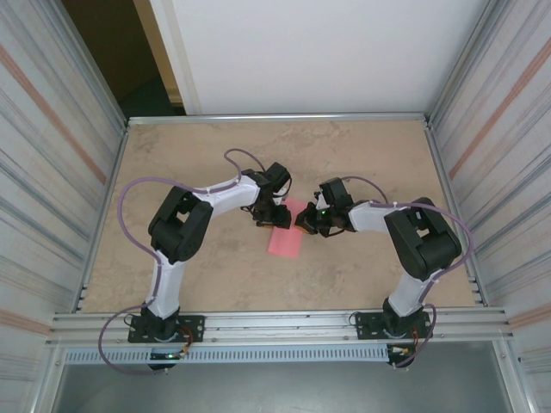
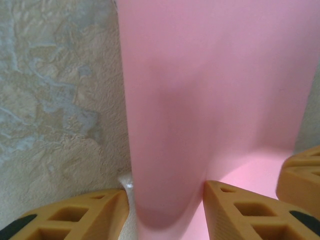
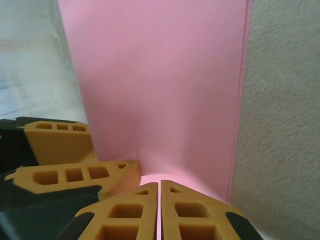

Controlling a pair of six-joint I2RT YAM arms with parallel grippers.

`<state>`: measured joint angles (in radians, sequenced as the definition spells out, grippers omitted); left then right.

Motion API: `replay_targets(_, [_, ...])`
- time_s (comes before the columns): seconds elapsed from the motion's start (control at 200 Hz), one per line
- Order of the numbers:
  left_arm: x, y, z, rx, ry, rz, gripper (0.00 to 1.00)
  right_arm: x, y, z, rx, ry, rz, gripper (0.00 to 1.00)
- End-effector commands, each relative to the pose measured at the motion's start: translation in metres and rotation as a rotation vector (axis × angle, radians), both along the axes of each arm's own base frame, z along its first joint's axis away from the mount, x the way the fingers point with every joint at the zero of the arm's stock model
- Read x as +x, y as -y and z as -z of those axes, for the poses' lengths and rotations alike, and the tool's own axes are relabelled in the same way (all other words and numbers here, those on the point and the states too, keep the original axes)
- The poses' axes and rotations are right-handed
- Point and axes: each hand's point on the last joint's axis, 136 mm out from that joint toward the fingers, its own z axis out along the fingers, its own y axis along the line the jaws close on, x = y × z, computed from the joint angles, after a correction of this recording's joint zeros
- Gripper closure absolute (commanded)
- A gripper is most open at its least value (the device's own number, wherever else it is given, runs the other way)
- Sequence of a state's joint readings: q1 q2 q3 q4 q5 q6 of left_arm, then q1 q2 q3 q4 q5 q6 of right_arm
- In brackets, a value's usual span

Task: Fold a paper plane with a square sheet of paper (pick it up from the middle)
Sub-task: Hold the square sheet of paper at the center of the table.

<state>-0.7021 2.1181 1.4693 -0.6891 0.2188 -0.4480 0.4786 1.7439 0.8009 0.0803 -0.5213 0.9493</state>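
The pink-red sheet of paper (image 1: 285, 240) lies at the table's middle as a narrow tilted rectangle, not a dart. Its far end sits between the two grippers. My left gripper (image 1: 263, 216) is at its upper left. In the left wrist view the paper (image 2: 215, 75) rises in a rounded hump between the spread fingers of the left gripper (image 2: 167, 216). The hump touches the right finger, and a sliver of table shows beside the left one. My right gripper (image 3: 159, 210) is shut, with a thin pink line of paper (image 3: 160, 85) pinched between its fingertips.
The marbled beige tabletop (image 1: 189, 155) is fenced by a metal rail (image 1: 275, 117) at the back and by corrugated walls at the sides. The two grippers nearly touch. The left gripper's fingers (image 3: 75, 174) appear in the right wrist view, and a right finger (image 2: 302, 175) in the left wrist view.
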Motion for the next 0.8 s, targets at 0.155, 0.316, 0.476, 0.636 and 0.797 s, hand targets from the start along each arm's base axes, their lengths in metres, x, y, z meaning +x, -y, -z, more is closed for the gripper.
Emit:
replay_targets(0.155, [-0.078,-0.037,0.13,0.193,-0.274,0.062,0.51,-0.01,0.004,0.026,-0.051,-0.06,-0.015,0.94])
replay_targets(0.316, [-0.077,-0.036,0.124,0.187,-0.266,0.055,0.52,-0.028,0.023,0.058,-0.141,-0.155,0.006,0.95])
replay_targets(0.476, [-0.063,-0.024,0.091,0.135,-0.216,0.047,0.52,-0.045,0.033,0.077,-0.192,-0.221,-0.031,0.97])
replay_targets(0.636, [-0.024,-0.014,0.025,0.017,-0.082,-0.038,0.52,-0.052,0.041,0.085,-0.236,-0.24,-0.115,0.97])
replay_targets(0.797, [0.019,-0.024,-0.056,-0.135,0.102,-0.153,0.5,-0.051,0.039,0.085,-0.24,-0.233,-0.203,0.97])
